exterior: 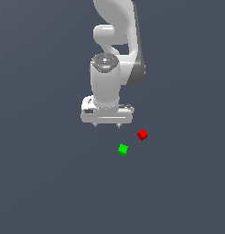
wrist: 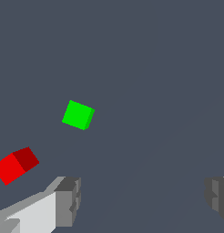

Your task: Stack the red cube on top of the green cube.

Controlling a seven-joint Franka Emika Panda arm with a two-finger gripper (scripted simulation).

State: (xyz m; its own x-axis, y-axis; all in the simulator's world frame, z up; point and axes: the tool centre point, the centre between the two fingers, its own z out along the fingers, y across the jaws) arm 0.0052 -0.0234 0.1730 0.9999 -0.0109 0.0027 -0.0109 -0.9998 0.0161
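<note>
The red cube [exterior: 142, 134] rests on the dark floor to the exterior view's right of my gripper [exterior: 107, 126]. The green cube [exterior: 123, 149] lies apart from it, slightly nearer the camera and to its left. My gripper hangs above the floor, off to the left of both cubes, open with nothing between its fingers. In the wrist view the green cube [wrist: 78, 115] and the red cube [wrist: 16, 164] sit separately ahead of one grey fingertip [wrist: 68, 200], and the gripper [wrist: 143, 198] shows a wide gap between its tips.
The white arm [exterior: 115, 50] rises behind the gripper. A flat dark grey floor [exterior: 50, 183] spreads all around.
</note>
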